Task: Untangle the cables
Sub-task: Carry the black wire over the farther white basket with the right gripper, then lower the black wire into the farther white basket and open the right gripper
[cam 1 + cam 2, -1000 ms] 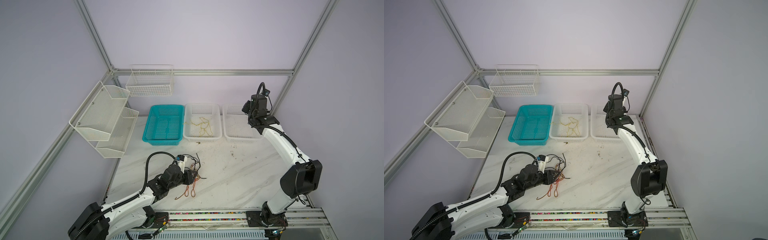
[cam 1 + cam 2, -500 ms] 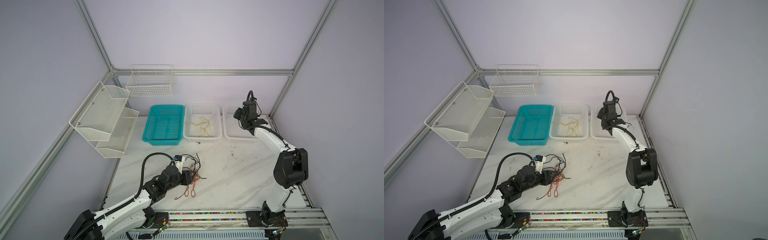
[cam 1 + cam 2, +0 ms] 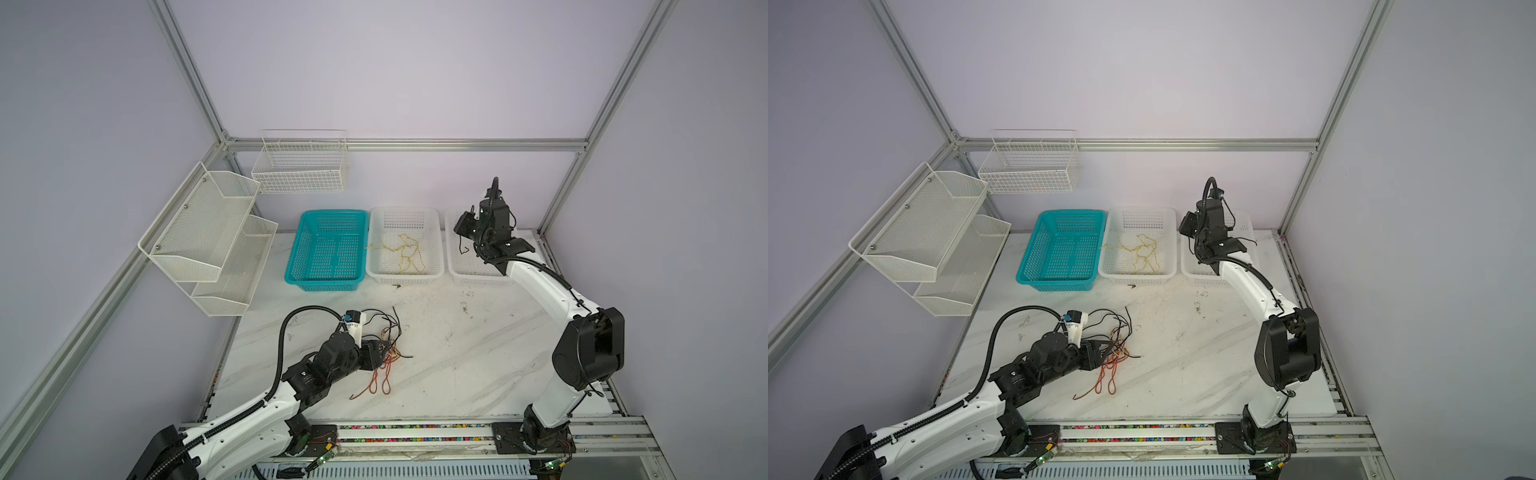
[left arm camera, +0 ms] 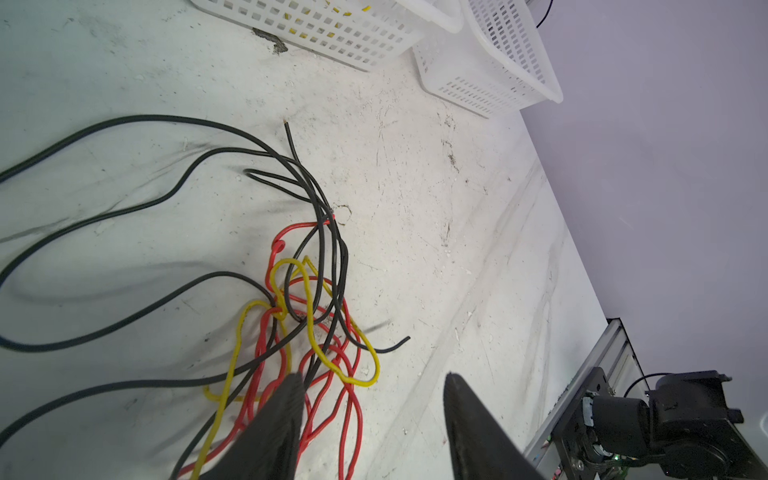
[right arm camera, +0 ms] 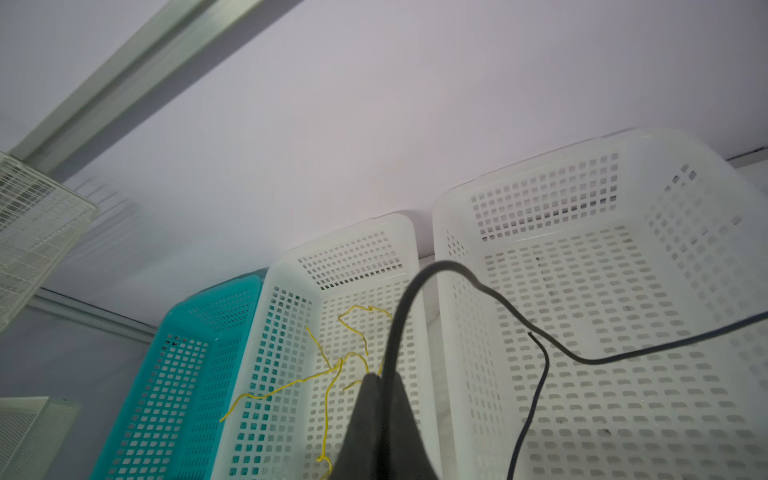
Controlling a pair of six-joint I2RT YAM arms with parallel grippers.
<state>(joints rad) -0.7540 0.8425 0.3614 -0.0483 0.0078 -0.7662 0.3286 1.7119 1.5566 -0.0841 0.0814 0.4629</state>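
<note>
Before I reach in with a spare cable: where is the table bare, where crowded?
Bare: the tabletop between the cable tangle and the right arm, and the strip between tangle and teal basket. Crowded: the tangle at the open left pincer, and the rightmost white basket, where the right pincer holds a black cable.

Even, bright, diffuse light with soft shadows; wrist views bend at edges, nearest parts blurred.
</note>
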